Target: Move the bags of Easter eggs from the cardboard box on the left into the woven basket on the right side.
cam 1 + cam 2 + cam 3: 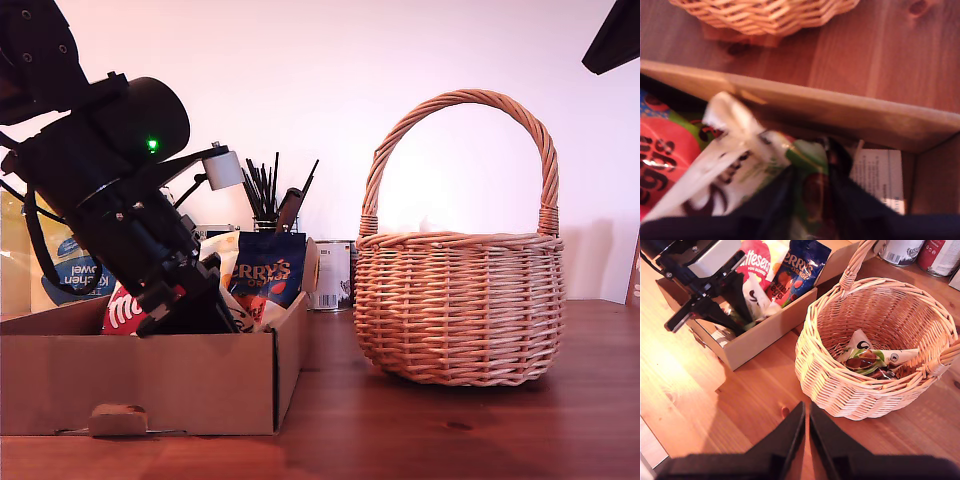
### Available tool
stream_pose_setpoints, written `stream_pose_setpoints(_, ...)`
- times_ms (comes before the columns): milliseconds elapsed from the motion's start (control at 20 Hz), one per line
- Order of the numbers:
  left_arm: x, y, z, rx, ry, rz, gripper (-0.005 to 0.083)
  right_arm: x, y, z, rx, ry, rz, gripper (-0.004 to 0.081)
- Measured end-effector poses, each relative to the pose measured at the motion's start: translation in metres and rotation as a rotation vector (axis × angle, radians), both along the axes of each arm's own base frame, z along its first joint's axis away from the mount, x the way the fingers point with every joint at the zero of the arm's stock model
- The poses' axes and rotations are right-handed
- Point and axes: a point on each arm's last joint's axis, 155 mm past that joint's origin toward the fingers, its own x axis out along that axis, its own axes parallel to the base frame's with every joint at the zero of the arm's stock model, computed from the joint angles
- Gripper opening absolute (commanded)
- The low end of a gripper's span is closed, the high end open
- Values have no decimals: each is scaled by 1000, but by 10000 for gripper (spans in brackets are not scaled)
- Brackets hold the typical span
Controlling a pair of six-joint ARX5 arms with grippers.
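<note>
My first gripper [810, 192] is down inside the cardboard box [150, 385], which sits on the exterior view's left of the wooden table [400, 440]. Its dark fingers [775, 200] are pinched on a white bag with green eggs [740, 165]. That bag's long axis slants upward, with its crimped free end pointing toward the box wall nearest the basket. Touching it in the box are a red Maltesers bag [665, 155], a dark blue Terry's bag [268, 272] standing nearly upright against the far wall, and a cream bag [757, 260] leaning beside it.

The woven basket [460, 310] stands upright on the exterior view's right, just beside the box but apart from it, its arched handle [460, 100] running left to right in the exterior view. One white bag with green eggs [872, 360] lies flat on the basket's floor, its long axis running across the bottom.

My second gripper [807, 432] hangs above bare table beside the basket, its jaws pressed together with nothing between them.

Behind the box stand a cup of dark brushes [268, 190] and a tin can [330, 275].
</note>
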Motion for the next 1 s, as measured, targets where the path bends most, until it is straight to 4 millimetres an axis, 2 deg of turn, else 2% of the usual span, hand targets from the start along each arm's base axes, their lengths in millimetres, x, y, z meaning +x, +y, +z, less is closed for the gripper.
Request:
stream_pose_setpoints(100, -1, 0, -1, 4, 2, -2, -24, 0, 0, 0, 0, 0, 0, -13)
stream_pose_setpoints(500, -3, 14, 4, 61, -16, 22, -24, 0, 0, 0, 0, 0, 0, -13)
stream_pose_setpoints(600, -3, 18, 14, 64, -43, 33, -24, 0, 0, 0, 0, 0, 0, -13)
stream_pose_setpoints(850, 5, 19, 55, 6, -126, 87, -24, 0, 0, 0, 0, 0, 0, -13)
stream_pose_setpoints(1000, 6, 19, 68, -15, -153, 95, -24, 0, 0, 0, 0, 0, 0, -13)
